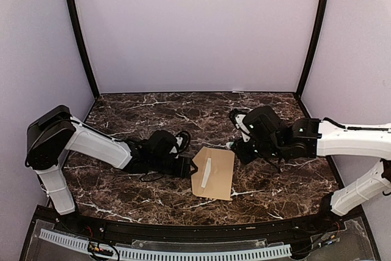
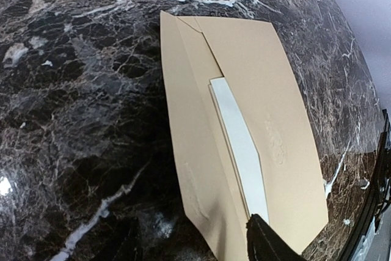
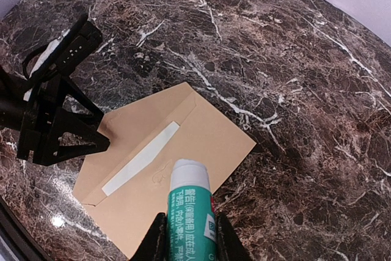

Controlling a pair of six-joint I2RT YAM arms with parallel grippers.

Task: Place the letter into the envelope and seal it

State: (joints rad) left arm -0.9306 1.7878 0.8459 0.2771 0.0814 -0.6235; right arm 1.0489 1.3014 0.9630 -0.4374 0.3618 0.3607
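Observation:
The brown envelope [image 1: 215,173] lies flat on the marble between my two arms. Its flap [image 2: 186,145] is spread open away from the body. A pale white strip [image 2: 241,139] shows in the gap along the flap's fold; I cannot tell whether it is the letter. My left gripper [image 1: 190,166] is low at the envelope's left edge, open [image 2: 189,239], with one fingertip [image 2: 267,242] resting on the envelope. Over the envelope's far right corner, my right gripper [image 1: 237,145] is shut [image 3: 190,236] on a green glue stick [image 3: 190,206] whose white tip points at the envelope [image 3: 183,169].
The dark marble table [image 1: 153,111] is enclosed by lilac walls [image 1: 195,22] at the back and sides. A black rail [image 1: 183,230] runs along the near edge. The left arm's gripper [image 3: 55,108] shows at the left of the right wrist view.

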